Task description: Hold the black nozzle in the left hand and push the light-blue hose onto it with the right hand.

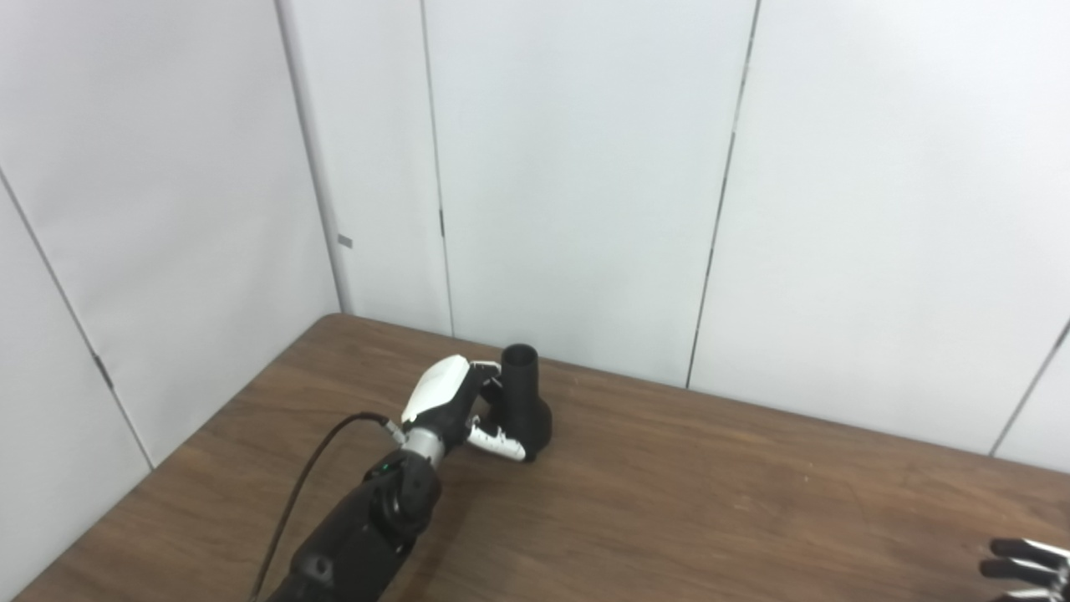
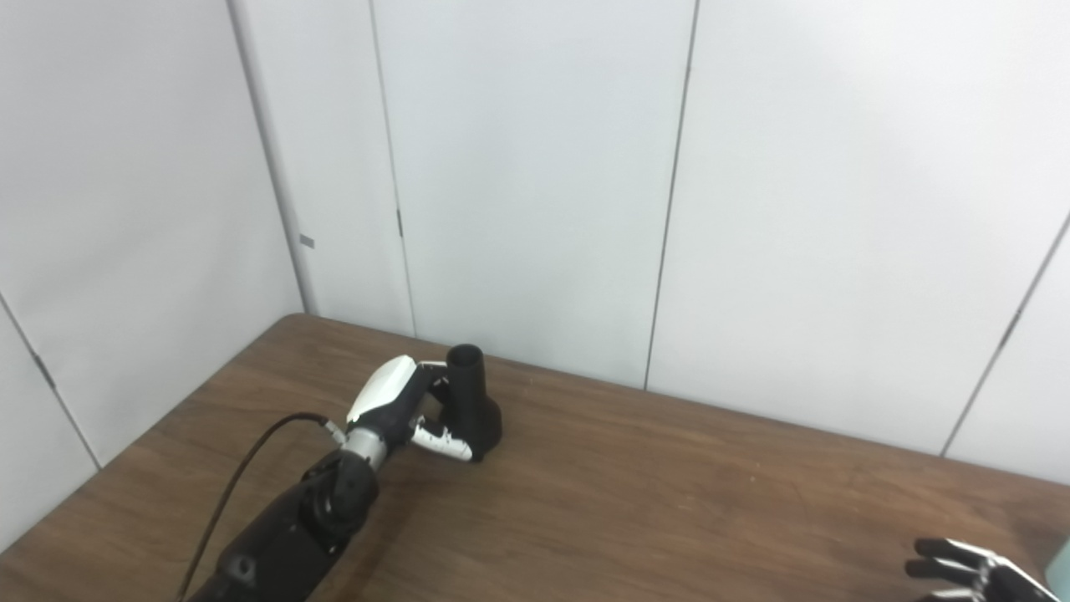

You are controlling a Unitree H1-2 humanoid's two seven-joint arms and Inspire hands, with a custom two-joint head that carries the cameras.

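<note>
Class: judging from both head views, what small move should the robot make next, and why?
Probably move the left hand toward the robot with the gripped black nozzle, which stands upright on the table between its fingers. The right hand waits open at the frame's edge.

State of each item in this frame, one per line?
black nozzle: upright on the table, narrow open end up, gripped.
left hand: shut on the nozzle.
right hand: at the frame's lower right corner, fingers apart, holding nothing visible.

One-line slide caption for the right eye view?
Left hand grips the upright black plastic nozzle on the brown wooden table; right hand waits open.
</note>
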